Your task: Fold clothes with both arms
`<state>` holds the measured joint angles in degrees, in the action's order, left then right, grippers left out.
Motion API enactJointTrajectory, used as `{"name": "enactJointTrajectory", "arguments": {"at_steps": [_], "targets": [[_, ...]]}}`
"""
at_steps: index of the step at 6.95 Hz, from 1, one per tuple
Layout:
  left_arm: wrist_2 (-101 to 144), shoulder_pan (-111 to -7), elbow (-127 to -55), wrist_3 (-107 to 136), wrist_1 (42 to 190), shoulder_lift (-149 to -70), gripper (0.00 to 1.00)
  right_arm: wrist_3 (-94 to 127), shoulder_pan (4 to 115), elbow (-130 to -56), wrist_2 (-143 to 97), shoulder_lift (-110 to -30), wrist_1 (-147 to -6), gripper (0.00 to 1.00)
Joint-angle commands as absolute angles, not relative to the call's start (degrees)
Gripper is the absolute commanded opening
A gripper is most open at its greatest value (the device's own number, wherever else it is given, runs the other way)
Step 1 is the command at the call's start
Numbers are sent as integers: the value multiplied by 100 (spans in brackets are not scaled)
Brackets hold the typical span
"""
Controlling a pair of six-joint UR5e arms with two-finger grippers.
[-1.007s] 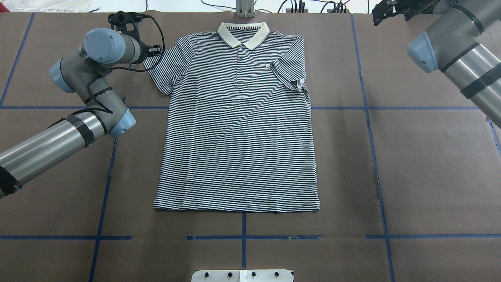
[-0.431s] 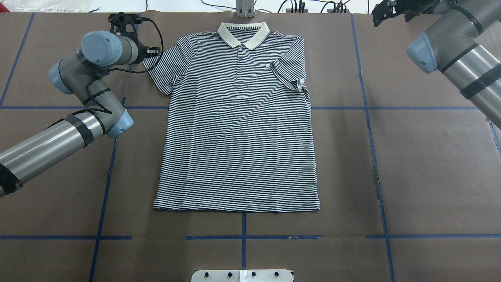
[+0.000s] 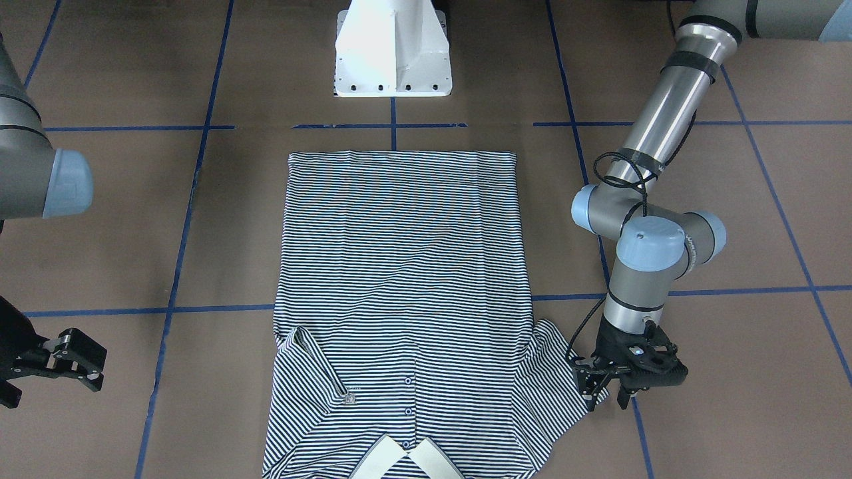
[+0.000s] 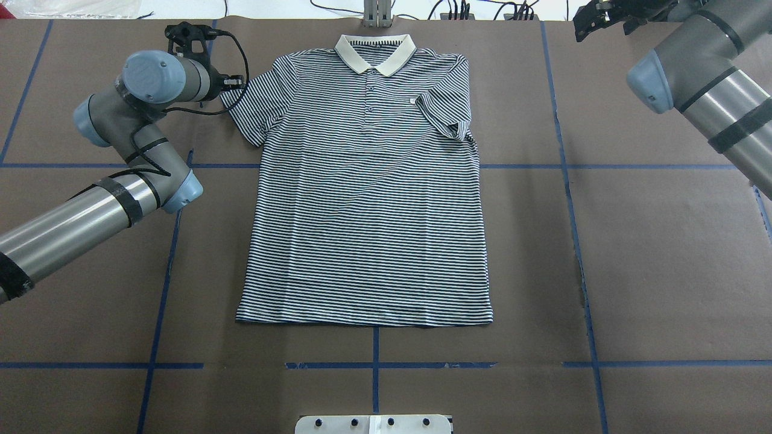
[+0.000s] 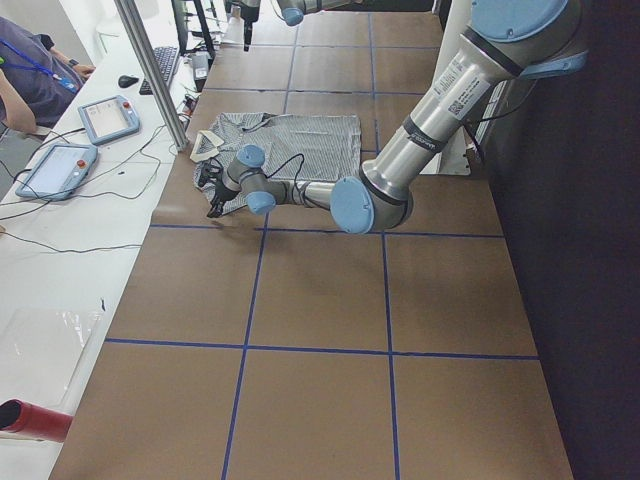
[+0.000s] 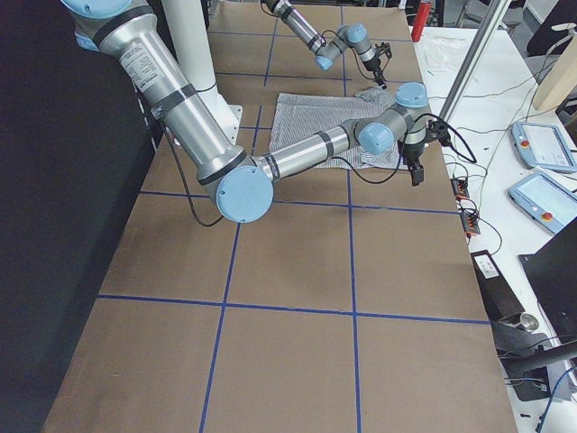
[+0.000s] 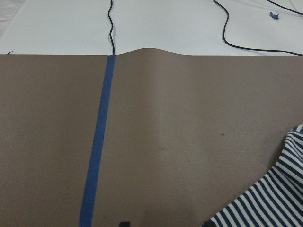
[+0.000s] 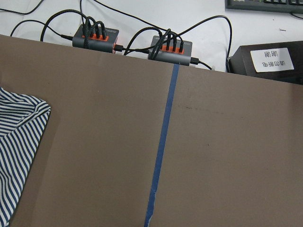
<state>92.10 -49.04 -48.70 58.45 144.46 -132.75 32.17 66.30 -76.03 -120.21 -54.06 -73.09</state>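
Note:
The striped polo shirt lies flat, front up, with its cream collar at the far edge. One sleeve is folded in over the chest and the other sleeve is spread out. My left gripper points down at that spread sleeve's hem, open, with one finger at the cloth edge. The left wrist view shows only the sleeve corner. My right gripper hovers open and empty past the shirt's other side, near the far table edge.
The white pedestal base stands at the near edge. Blue tape lines cross the brown paper. Two cable hubs and a metal post sit beyond the far edge. Tablets and a person's arm lie past the table.
The left wrist has shifted slightly outward, away from the shirt, near the spread sleeve. The shirt and the right arm have not visibly moved.

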Motion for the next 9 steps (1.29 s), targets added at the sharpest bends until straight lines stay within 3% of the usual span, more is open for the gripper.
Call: {"name": "enactJointTrajectory", "arguments": {"at_steps": [1, 6, 7, 8, 9], "targets": [[9220, -4896, -4852, 5845, 14449, -13271, 58, 3208, 6627, -7603, -12015, -5414, -7304, 100], [9299, -4878, -4852, 5845, 14511, -13254, 54, 3208, 6627, -7594, -12015, -5440, -7304, 100], [9299, -4878, -4852, 5845, 14546, -13254, 44, 3208, 6627, -7594, -12015, -5440, -7304, 100], [9316, -4878, -4852, 5845, 14633, -13245, 15, 3208, 6627, -7594, -12015, -5440, -7304, 100], [9316, -4869, -4852, 5845, 14634, -13245, 0, 3208, 6627, -7594, -12015, -5432, -7312, 100]]}}
